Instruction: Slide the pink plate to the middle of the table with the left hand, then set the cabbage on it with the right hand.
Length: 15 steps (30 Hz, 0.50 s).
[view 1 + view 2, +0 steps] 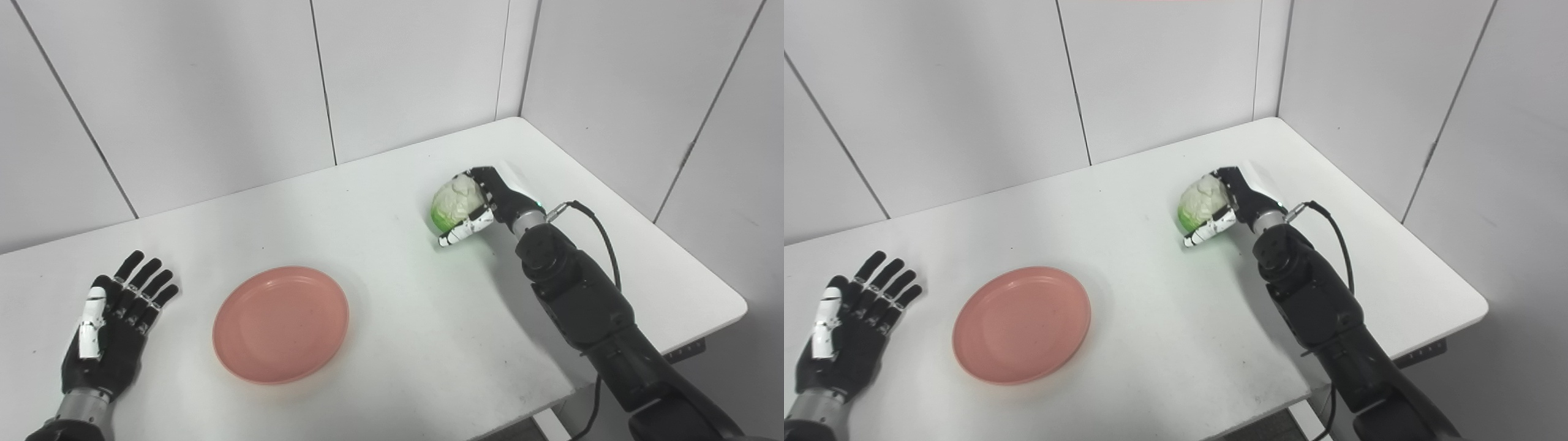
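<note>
The pink plate [281, 323] lies flat on the white table [380, 202], left of centre and near the front edge, with nothing on it. A pale cabbage [454, 203] with a green base is held in my right hand [484, 205] at the right of the table, the fingers wrapped over its top and the thumb under it. Whether the cabbage still touches the table I cannot tell. My left hand [116, 321] is held palm up above the table at the front left, fingers spread, a short gap left of the plate.
White wall panels close off the back and the right side. The table's right edge and front right corner [732, 300] lie close to my right arm. A black cable [597, 226] loops off the right wrist.
</note>
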{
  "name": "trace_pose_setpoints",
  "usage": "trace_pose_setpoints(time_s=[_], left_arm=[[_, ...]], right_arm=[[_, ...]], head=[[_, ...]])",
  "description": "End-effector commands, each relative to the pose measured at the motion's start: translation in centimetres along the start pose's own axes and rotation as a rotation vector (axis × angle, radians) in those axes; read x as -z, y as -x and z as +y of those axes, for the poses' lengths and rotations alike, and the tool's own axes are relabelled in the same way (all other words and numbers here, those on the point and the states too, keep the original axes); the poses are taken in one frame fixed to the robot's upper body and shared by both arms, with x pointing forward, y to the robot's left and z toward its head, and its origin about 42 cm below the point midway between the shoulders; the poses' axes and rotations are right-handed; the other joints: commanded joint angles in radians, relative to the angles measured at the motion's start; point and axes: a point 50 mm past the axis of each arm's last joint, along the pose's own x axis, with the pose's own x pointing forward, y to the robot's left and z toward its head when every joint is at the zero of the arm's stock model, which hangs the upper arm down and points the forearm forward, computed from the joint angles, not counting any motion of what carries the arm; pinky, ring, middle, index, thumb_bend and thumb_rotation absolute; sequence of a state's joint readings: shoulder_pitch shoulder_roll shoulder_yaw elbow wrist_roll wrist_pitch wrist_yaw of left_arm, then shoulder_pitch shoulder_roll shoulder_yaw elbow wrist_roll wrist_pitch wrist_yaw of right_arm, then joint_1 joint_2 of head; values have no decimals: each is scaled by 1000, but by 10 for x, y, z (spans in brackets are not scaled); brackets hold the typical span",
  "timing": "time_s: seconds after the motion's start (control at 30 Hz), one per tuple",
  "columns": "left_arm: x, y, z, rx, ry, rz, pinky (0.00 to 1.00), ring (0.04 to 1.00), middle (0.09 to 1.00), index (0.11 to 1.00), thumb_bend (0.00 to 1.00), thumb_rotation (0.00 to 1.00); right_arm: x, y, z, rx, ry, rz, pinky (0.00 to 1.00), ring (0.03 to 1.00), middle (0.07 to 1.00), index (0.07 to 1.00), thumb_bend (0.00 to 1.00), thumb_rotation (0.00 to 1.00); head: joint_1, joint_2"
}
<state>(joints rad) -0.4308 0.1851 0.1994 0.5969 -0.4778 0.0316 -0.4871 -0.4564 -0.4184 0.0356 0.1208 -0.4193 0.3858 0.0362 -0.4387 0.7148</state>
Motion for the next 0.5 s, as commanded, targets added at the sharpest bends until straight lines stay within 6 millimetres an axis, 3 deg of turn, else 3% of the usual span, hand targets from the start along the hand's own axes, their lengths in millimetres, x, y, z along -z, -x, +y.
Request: trace_pose_setpoints(time_s=[0.0,0.2,0.33,0.47], left_arm=[[57,34,2,-72,72,148,808,827,841,841,469,837],[59,31,-16,-72,72,144,812,831,844,843,466,852],[59,29,-41,-85,65,135,830,842,855,852,459,847],[57,27,-62,-97,67,133,831,852,866,861,421,910]], right_arm=[[-32,-5,-19,41,-16,-97,374,433,464,509,528,0],[-71,6,-21,-7,-40,-221,356,421,455,515,527,0],[-100,13,-15,-84,-39,-308,368,434,459,514,527,0],[-120,18,-4,-140,-25,-367,371,434,460,509,528,0]], head=[[8,-1],[82,2],[148,3],[206,6]])
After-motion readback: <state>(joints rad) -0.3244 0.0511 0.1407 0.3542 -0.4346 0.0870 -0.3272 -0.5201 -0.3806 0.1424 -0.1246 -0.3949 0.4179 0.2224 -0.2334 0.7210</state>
